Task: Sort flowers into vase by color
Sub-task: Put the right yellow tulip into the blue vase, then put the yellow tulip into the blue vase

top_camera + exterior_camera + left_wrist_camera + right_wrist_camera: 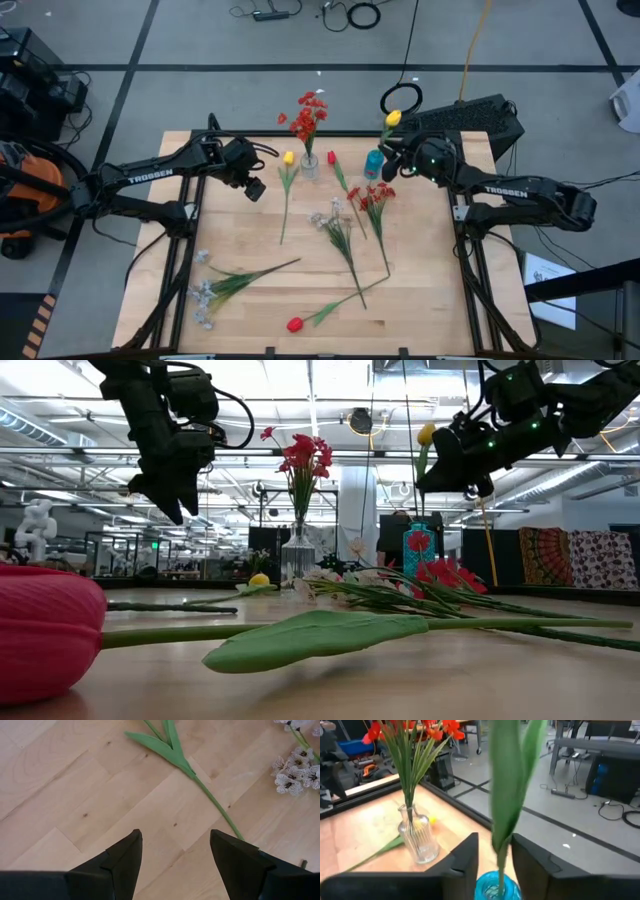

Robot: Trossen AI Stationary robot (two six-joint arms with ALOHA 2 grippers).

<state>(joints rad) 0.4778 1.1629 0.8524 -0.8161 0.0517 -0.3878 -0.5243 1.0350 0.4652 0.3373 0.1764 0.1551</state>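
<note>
A yellow tulip [393, 118] stands with its stem [501, 820] down in the blue vase [497, 887] at the table's far right. My right gripper [495, 852] is open, level, with a finger on either side of that stem just above the vase mouth. A clear glass vase [309, 165] holds red flowers [310, 110]. Loose on the wood lie another yellow tulip [289, 158], a red tulip [331, 157], a red cluster [375, 193], white sprays [335, 215] and a red tulip [295, 323]. My left gripper [255, 188] hangs open above the far left, holding nothing.
A white-grey spray [205, 295] lies near the front left corner. A green stem and leaf [175, 755] lie on the wood below my left gripper. Off the far right corner sits a black case [470, 115]. Bare wood shows at the table's left and right sides.
</note>
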